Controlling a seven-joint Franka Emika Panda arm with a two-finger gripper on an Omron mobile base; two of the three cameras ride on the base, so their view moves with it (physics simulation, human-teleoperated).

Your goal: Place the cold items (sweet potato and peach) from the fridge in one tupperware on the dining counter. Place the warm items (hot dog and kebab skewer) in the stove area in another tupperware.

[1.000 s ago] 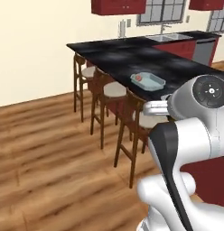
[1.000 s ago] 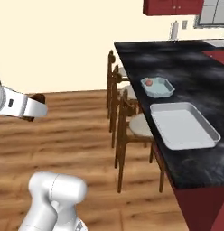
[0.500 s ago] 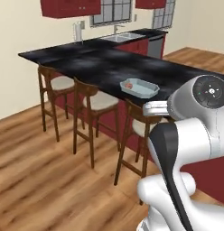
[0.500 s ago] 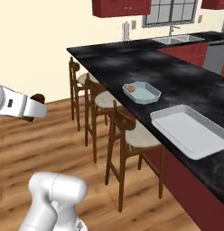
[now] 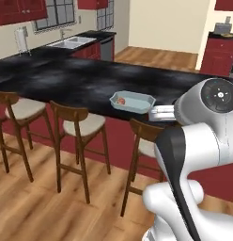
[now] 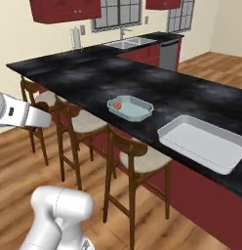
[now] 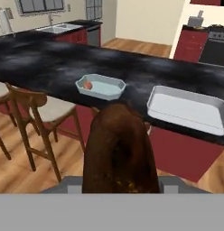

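A brown sweet potato (image 7: 119, 149) fills the lower middle of the hand view, and my gripper (image 7: 120, 186) is shut on it with its fingertips hidden behind it. On the black dining counter (image 6: 93, 80) stands a small pale-blue tupperware (image 6: 131, 108) with the reddish peach (image 6: 116, 104) at its left end; the same tupperware (image 5: 132, 101) and peach (image 5: 121, 100) show in the left base view. To its right lies a larger, empty tupperware (image 6: 203, 142), also (image 7: 188, 108). The hot dog and kebab skewer are out of view.
Wooden bar stools (image 6: 137, 161) stand along the near side of the counter, between me and it. A sink (image 6: 124, 44) is set in the far counter under the windows. Dark red cabinets and a stove (image 7: 214, 45) lie beyond the counter's right end.
The base has driven and turned, so the whole scene has shifted: the counter and both tupperwares are now closer and seen more broadside. The arm holds the same pose with the sweet potato.
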